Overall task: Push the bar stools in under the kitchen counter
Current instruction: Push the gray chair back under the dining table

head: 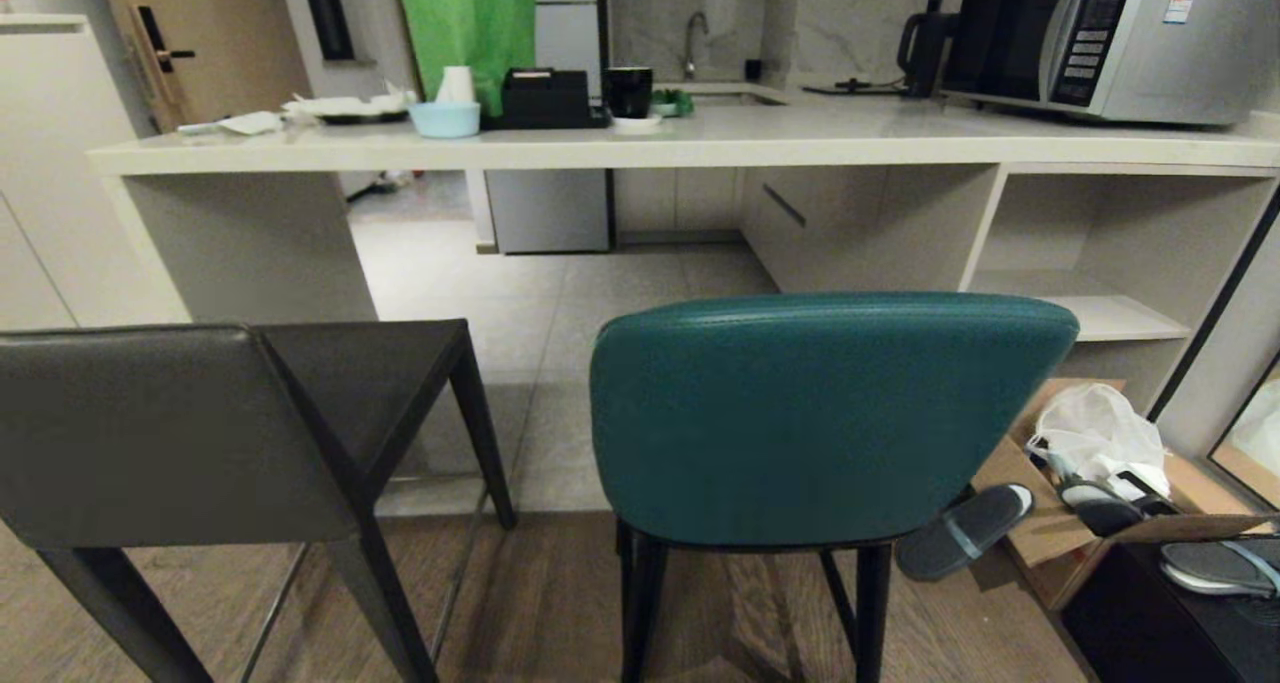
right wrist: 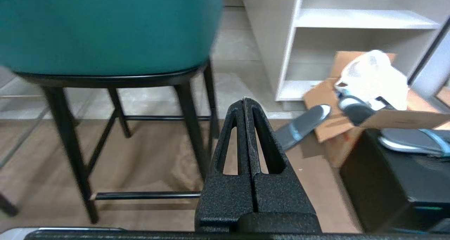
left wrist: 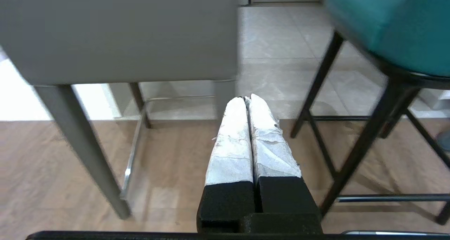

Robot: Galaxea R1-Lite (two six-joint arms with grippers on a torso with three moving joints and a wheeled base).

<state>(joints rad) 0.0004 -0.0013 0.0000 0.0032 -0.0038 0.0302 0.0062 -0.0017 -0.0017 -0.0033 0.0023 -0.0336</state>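
Stools are standing pulled out on the dark wood floor, backs toward the robot, short of the long off-white speckled stone kitchen counter that is stretching across the far side. On the left, the boxy dark grey stool with a square back and tapered legs is sitting in front of the counter's pale left side panel. To its right, near but apart from it, the teal stool with a curved padded back and black legs is facing the open gap under the slab, with pale tile floor lying between both stools and the counter.

Neither arm is showing from the head camera. The left gripper, its fingers wrapped in white tape, is hanging low near the robot with its fingers pressed together and nothing between them, pointing at the space between the two stools. The right gripper, bare black with cut-out fingers, is likewise closed tight on nothing, sitting low just right of the teal stool's legs.

A silver microwave is resting on the counter's right end and a small pale blue bowl toward its left. On the floor at right, an open cardboard box holding a white plastic bag is lying beside the shelf cubbies.
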